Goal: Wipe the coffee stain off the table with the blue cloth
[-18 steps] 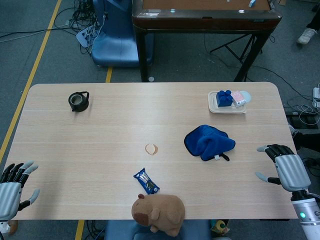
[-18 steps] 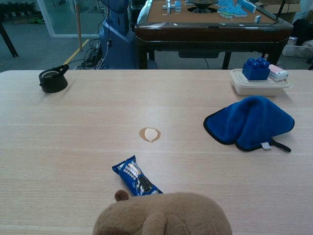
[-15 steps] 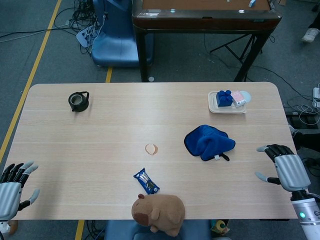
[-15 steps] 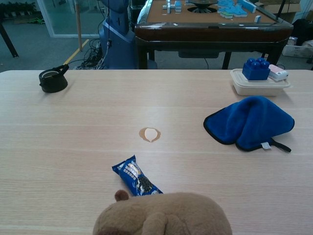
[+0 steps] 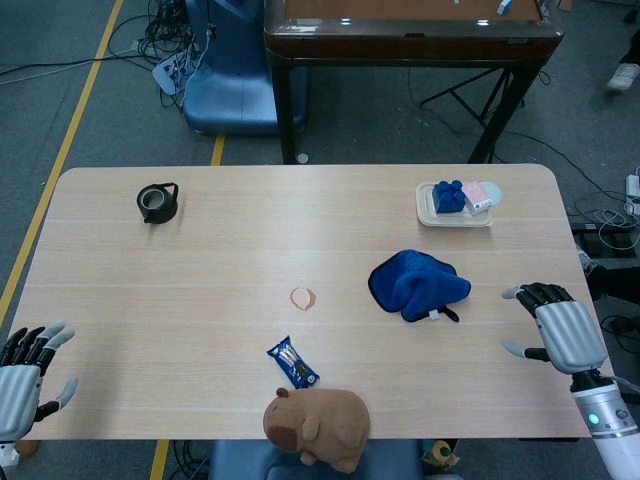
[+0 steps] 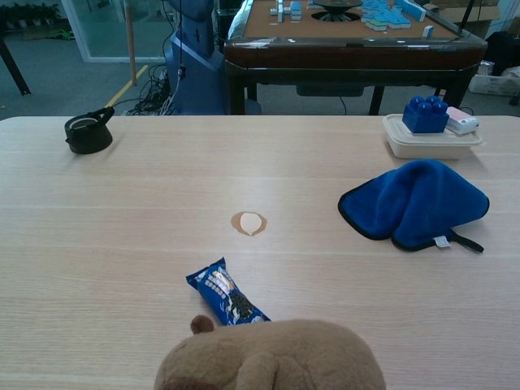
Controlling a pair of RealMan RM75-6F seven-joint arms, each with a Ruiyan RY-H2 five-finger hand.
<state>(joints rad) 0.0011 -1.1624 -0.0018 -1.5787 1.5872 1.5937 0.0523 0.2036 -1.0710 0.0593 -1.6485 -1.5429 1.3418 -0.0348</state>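
Head view: blue cloth (image 5: pixel 417 284) crumpled on desk (image 5: pixel 200 260), right of coffee stain (image 5: pixel 302 297), untouched. Right hand (image 5: pixel 561 335) right of cloth, well apart, fingers (image 5: pixel 524 293) spread, holding nothing. Left hand (image 5: pixel 22 384) far left of stain at desk edge, fingers spread, empty. Snack packet (image 5: pixel 292 363) and plush capybara (image 5: pixel 318 427) below stain.

Clutter on the wooden table (image 5: pixel 150 290), away from the job.

A brown plush animal (image 5: pixel 318 428) sits at the near edge, with a blue snack packet (image 5: pixel 292 363) just beside it. A black lid with a loop handle (image 5: pixel 156 202) lies near the far left corner. Near the far right corner a white tray (image 5: pixel 428 212) holds a blue toy brick (image 5: pixel 447 196) and a small pink-and-white item (image 5: pixel 479 196). A dark game table (image 5: pixel 410 30) stands beyond.
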